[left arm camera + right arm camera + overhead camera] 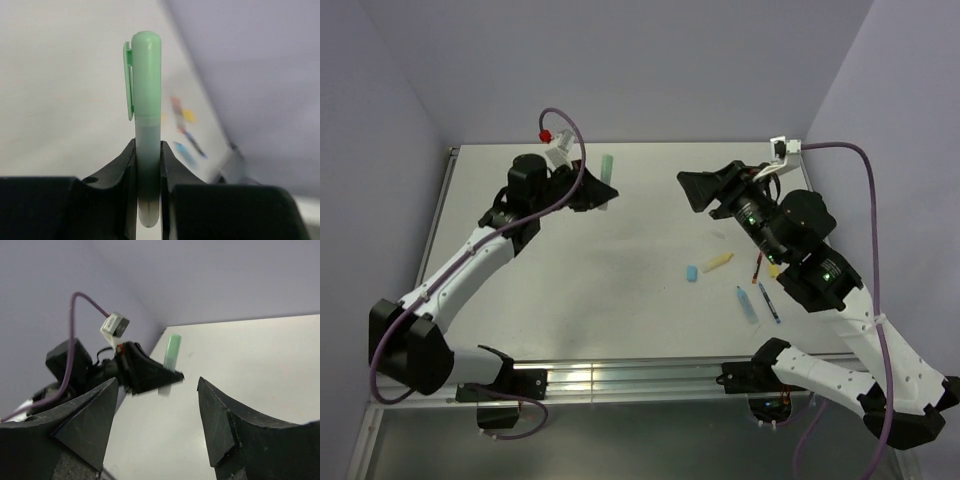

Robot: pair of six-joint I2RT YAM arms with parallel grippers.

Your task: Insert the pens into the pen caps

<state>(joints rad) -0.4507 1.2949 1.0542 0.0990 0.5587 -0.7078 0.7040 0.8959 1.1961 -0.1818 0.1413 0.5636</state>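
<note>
- One green marker (pixel 147 135) is seen. It is squeezed upright by the closed left pincer (pixel 148 150), and one green cap (pixel 146 70) is fitted on its top end, above the fingers.
- The right pincer (pixel 157 385) is spread wide and nothing is held in it. It is pointed at the left pincer across a bare strip of desk (pixel 620 290).
- Six small things are counted on the desk on the near side of the right pincer: one yellow marker (pixel 718 262), one yellow piece, one light blue cap (pixel 691 272), one light blue marker (pixel 747 303), one dark blue pen (pixel 770 303) and one red pen (pixel 757 268).
- The red pen is partly hidden by the right arm (pixel 820 280), which is stretched just beside these things.
- The far desk edge and the wall (pixel 670 70) are found close behind both pincers. Much bare desk is left on the near side of the left pincer.
</note>
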